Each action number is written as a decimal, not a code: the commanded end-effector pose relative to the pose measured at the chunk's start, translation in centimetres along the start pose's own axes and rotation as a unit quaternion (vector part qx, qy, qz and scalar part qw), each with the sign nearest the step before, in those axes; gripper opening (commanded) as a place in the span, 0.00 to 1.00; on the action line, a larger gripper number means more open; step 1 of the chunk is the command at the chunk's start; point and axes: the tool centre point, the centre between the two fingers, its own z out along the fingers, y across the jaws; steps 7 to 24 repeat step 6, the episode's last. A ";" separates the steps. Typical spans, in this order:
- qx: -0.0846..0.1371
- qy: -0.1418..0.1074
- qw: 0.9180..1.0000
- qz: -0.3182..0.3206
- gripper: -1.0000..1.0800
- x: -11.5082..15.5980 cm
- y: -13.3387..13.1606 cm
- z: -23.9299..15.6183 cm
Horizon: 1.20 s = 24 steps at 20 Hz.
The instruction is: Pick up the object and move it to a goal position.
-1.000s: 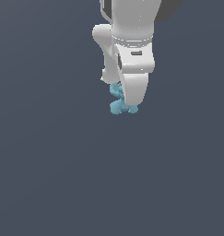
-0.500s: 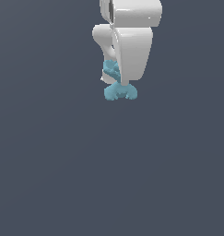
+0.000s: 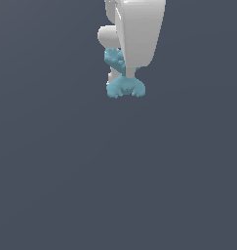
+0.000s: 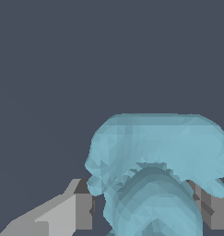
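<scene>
The light-blue knobbly object (image 3: 124,86) hangs from my white gripper (image 3: 126,73) near the top of the exterior view, its lower bumps showing below the hand. The gripper is shut on it and most of the hand hides its upper part. In the wrist view the object (image 4: 159,156) fills the space between the two grey fingers (image 4: 81,209), which press on it from both sides.
A plain dark grey-blue background (image 3: 115,185) lies behind and below the arm in both views. No other objects or edges show.
The gripper with the object in it has risen toward the top of the exterior view. The object has stayed in the grip.
</scene>
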 end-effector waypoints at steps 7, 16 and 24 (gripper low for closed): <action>0.000 0.000 1.000 0.000 0.00 -0.2 0.2 -0.7; 0.000 0.000 1.000 0.000 0.00 -0.2 0.2 -0.7; 0.000 0.000 1.000 0.000 0.00 -0.2 0.2 -0.7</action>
